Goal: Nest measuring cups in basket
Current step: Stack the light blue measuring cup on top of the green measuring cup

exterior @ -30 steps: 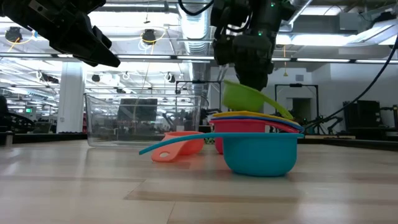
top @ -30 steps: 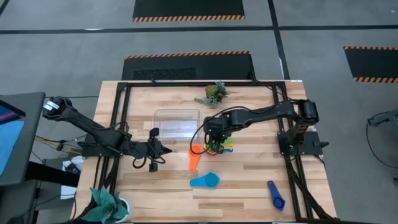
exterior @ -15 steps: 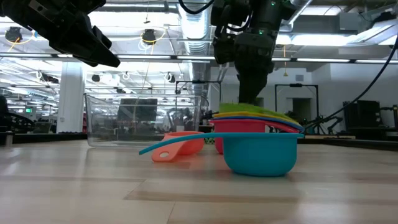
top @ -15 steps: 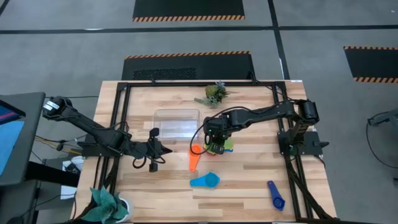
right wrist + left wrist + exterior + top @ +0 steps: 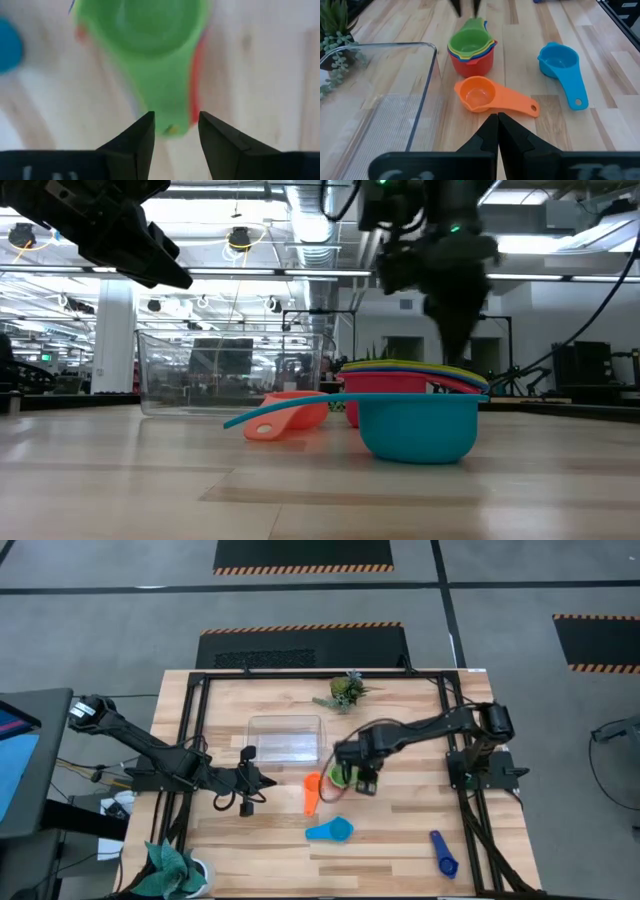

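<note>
High view: the clear basket point(image 5: 286, 737) lies empty on the wooden surface point(image 5: 400, 840), and it serves as the landmark. Just beside its right end sits the stack of measuring cups point(image 5: 343, 777), partly hidden under the right hand point(image 5: 362, 778), whose arm reaches in from the right edge. The orange cup point(image 5: 312, 790) lies near the basket's right front corner, the light blue cup point(image 5: 331, 831) farther out in front, and the dark blue cup point(image 5: 443, 854) well apart toward the right front. The left hand point(image 5: 262, 778) waits just in front of the basket, over bare wood.

Low view: the stack point(image 5: 410, 375) shows red at the bottom, with yellow and green rims above it, standing behind the light blue cup point(image 5: 415, 423). The right arm hangs above the stack without touching it.

Left wrist view: the green cup point(image 5: 468, 41) is nested on top of the stack, handles all pointing the same way. The left hand's fingers point(image 5: 490, 137) are closed together and hold nothing.

Right wrist view: the right hand's fingers point(image 5: 135, 142) stand apart on either side of the green handle point(image 5: 167, 117), empty, hovering above it.

These cups look light, rigid and smooth, so they would likely slide or tip if nudged. The flat handles seem the surest place to pinch; a loose stack could separate when lifted.
</note>
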You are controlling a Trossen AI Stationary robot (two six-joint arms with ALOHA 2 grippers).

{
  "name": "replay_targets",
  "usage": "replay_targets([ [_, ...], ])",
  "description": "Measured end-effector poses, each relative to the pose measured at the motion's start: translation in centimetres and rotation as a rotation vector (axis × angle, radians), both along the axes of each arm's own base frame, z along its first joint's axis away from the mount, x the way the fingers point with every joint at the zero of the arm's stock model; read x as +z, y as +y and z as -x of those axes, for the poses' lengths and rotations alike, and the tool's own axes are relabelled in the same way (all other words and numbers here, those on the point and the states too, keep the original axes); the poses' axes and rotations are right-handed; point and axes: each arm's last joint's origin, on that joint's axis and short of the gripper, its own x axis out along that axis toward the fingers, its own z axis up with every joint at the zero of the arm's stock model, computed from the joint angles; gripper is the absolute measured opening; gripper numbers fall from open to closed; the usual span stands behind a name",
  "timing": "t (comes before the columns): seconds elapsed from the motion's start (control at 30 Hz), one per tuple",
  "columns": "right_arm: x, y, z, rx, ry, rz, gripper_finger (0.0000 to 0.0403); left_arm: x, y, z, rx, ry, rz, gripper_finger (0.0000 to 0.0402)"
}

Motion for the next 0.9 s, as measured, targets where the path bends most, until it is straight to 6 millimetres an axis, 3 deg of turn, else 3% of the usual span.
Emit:
replay_targets([
  [0.23, 0.0, 5.8, 2.9, 0.012, 0.206, 0.035, 0.0157, 0.0, 0.0, 0.0, 0.021, -0.001, 0.035, 0.0000],
  [0.47, 0.2, 13.7, 7.0, 0.070, 0.278, 0.096, 0.0148, -0.3, 0.1, 0.2, 0.090, 0.027, 0.127, 0.0000],
  [0.7, 0.1, 19.1, 10.3, 0.291, 0.110, 0.222, 0.0140, -0.6, 0.2, 0.4, 0.129, 0.058, 0.160, 0.0000],
  [0.9, 0.4, 20.8, 9.0, 0.380, -0.283, 0.439, 0.0127, -0.4, 0.2, 0.3, 0.162, 0.023, 0.162, 0.0000],
])
